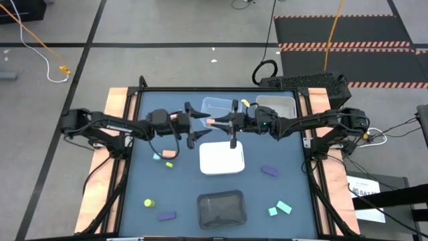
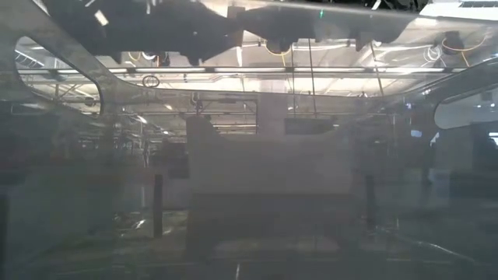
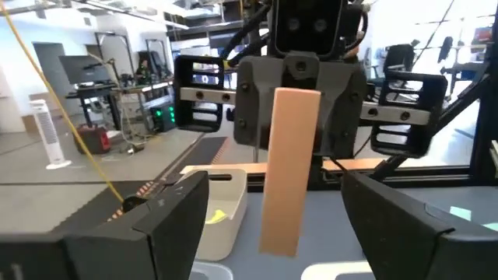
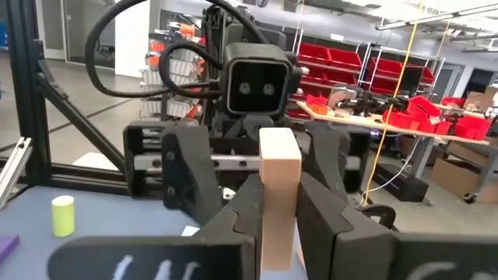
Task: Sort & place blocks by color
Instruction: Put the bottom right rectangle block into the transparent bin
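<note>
A salmon-orange bar (image 1: 211, 122) is held upright above the table between the clear tray (image 1: 221, 107) and the white tray (image 1: 222, 158). My right gripper (image 1: 222, 123) is shut on it. My left gripper (image 1: 199, 124) faces it from the table's left, open. The left gripper's fingers (image 3: 175, 214) stand on either side of the bar without touching it. Other blocks lie on the table: teal (image 1: 157, 156), salmon (image 1: 168, 153), a yellow-green cylinder (image 1: 148, 202), purple bars (image 1: 166, 215) (image 1: 269, 171) and teal pieces (image 1: 281, 208). My right gripper pinches the salmon bar's sides between its two fingers (image 4: 233, 225). The fingers come level from the table's right and lie across the bar. The bar stands upright, lifted clear of the table.
A grey-beige tray (image 1: 277, 104) stands at the far edge beside the clear one, with a yellow-green piece (image 1: 245, 103) by them. A black tray (image 1: 222, 207) stands near the front edge. The two grippers are close together, tip to tip.
</note>
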